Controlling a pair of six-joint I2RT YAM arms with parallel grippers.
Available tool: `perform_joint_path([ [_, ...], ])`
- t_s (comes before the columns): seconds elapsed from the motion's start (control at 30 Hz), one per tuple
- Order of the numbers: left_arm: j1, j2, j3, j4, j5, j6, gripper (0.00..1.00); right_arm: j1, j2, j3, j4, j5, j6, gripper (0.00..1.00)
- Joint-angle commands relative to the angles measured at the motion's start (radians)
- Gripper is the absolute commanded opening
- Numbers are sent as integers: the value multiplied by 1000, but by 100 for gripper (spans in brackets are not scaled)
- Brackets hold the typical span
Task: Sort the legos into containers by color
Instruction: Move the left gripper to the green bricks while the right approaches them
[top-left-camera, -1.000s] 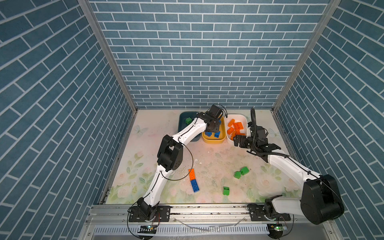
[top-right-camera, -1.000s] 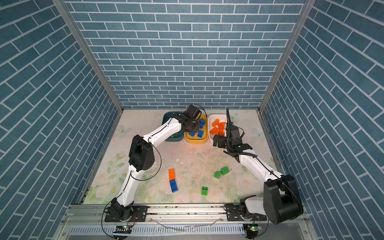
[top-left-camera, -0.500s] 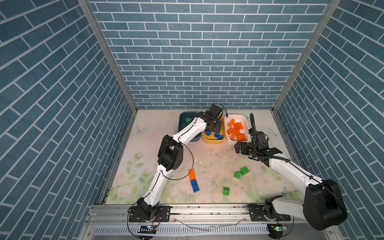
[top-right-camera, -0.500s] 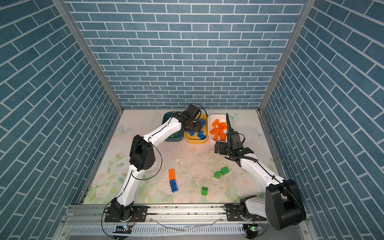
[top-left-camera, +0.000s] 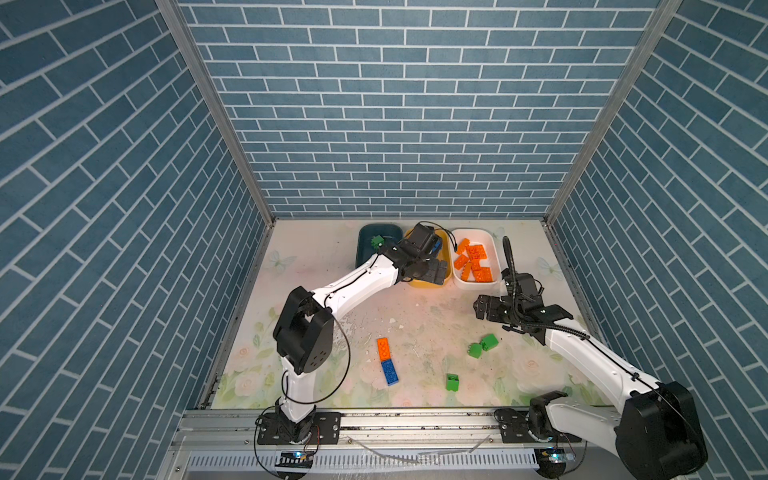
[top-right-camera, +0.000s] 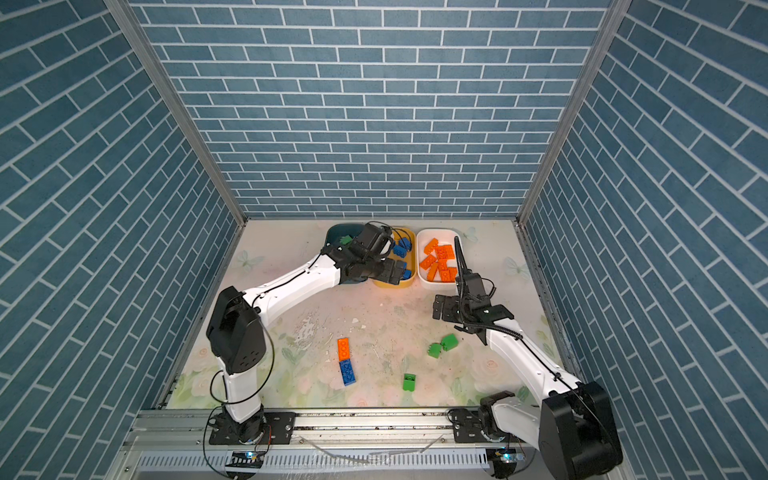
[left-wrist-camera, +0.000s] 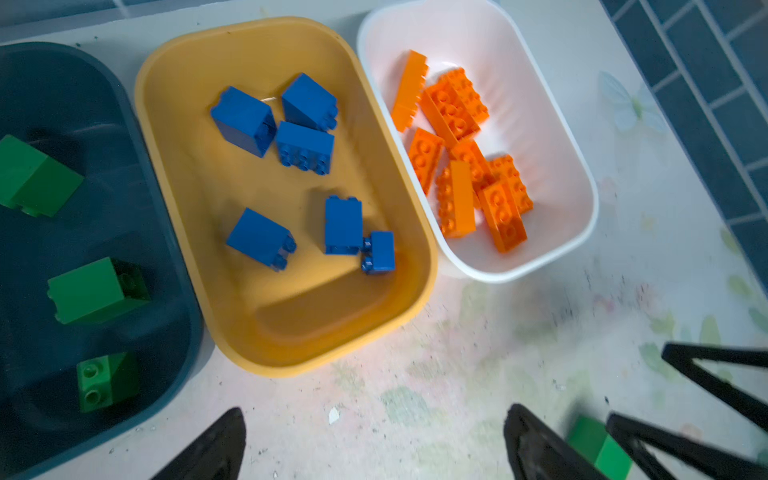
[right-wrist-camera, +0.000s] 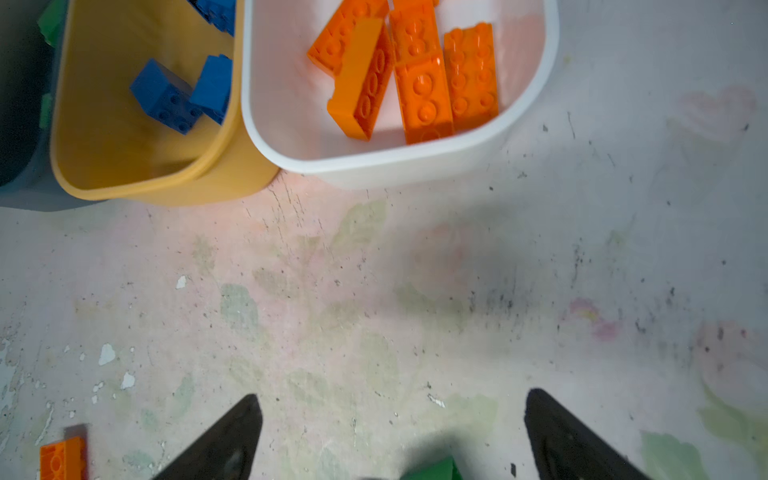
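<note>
- Left gripper (top-left-camera: 436, 270), jaws apart and empty, hangs over the yellow tub's (left-wrist-camera: 291, 353) near end; it should lift straight clear of the rim.
- Right gripper (top-left-camera: 487, 308), also spread and empty, hovers near two green legos (top-left-camera: 489, 342) on the table; it should straddle one only, then carry it to the teal tub (top-left-camera: 365, 249).

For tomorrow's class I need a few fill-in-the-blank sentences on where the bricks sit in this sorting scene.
The yellow tub holds only ____ bricks.
The white tub holds only ____ bricks.
The dark teal tub holds only ____ bricks.
Loose green bricks on the table number ____.
Missing words: blue, orange, green, three.
</note>
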Motion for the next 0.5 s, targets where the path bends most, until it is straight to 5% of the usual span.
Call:
perform_joint_path([
  [0.0,-66,-76,-125,47,-17,61,99,4,-36,-54,-36,-3,82,99],
  [0.47,-378,-183,-431,60,170,308,97,5,-128,-162,-71,-25,154,99],
])
